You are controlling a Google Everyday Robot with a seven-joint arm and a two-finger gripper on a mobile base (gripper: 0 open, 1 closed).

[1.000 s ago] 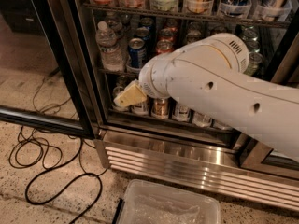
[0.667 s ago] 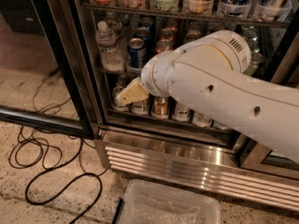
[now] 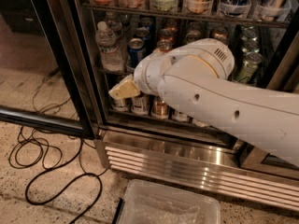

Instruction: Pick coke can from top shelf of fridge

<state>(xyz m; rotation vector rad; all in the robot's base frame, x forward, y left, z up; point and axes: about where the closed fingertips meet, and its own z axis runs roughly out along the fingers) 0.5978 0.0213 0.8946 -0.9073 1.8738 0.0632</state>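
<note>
Gripper point(image 3: 124, 88) at the fridge's point(image 3: 88, 78) lower-rack cans point(image 3: 160, 107)
A water bottle point(image 3: 108, 45) and more cans fill the rack above; the gripper's state cannot be told.

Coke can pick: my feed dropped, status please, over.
Gripper low in the fridge, at bottom-row cans. Coke can not positively identified; reddish cans sit above the wrist. Top shelf well above gripper.

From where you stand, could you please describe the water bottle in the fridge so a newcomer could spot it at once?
In the fridge, find the rack just under the top shelf. At its left end, above the robot's tool, stands the water bottle. Unlike the blue can next to it, it is clear plastic with a white cap.
</note>
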